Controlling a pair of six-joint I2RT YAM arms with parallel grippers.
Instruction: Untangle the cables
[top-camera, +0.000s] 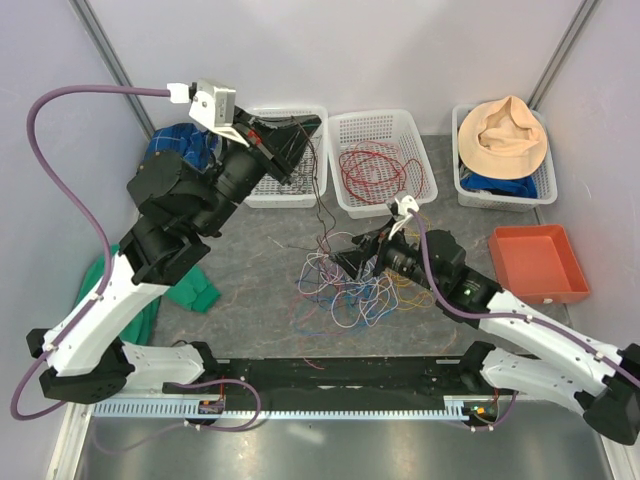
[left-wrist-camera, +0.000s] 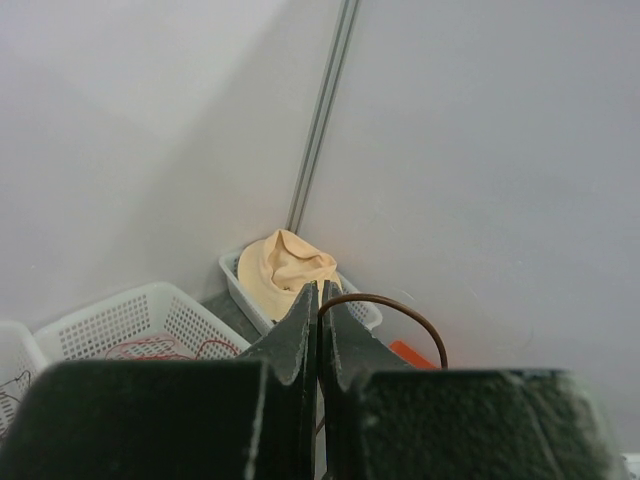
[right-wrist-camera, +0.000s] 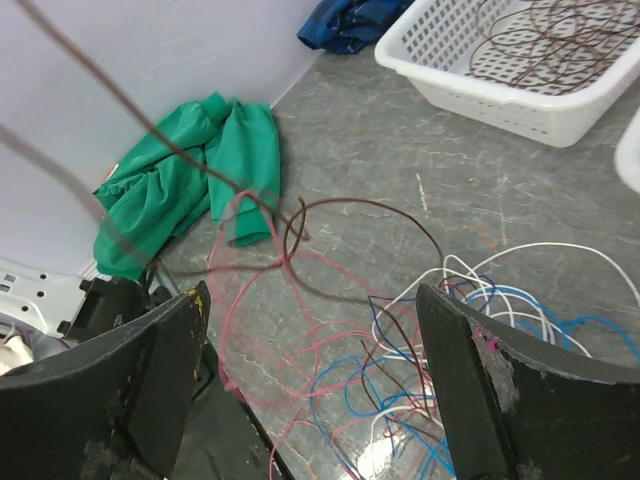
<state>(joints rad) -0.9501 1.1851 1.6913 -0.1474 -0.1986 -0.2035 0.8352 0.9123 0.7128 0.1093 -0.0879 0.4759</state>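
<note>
While red cables (top-camera: 375, 165) lie sorted in the basket (top-camera: 380, 114) beyond the wide-open right pincer (right-wrist-camera: 310, 295), the mixed tangle (top-camera: 345, 285) beneath it awaits separating on the grey mottled table (top-camera: 250, 255), and the left pincer (left-wrist-camera: 319, 292), closed on a dark brown cable (left-wrist-camera: 400, 308), hangs high against plain pale walls (left-wrist-camera: 500, 150).

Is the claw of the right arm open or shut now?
Open. The fingers of the right claw stand far apart above the tangled cables, nothing gripped between them.
</note>
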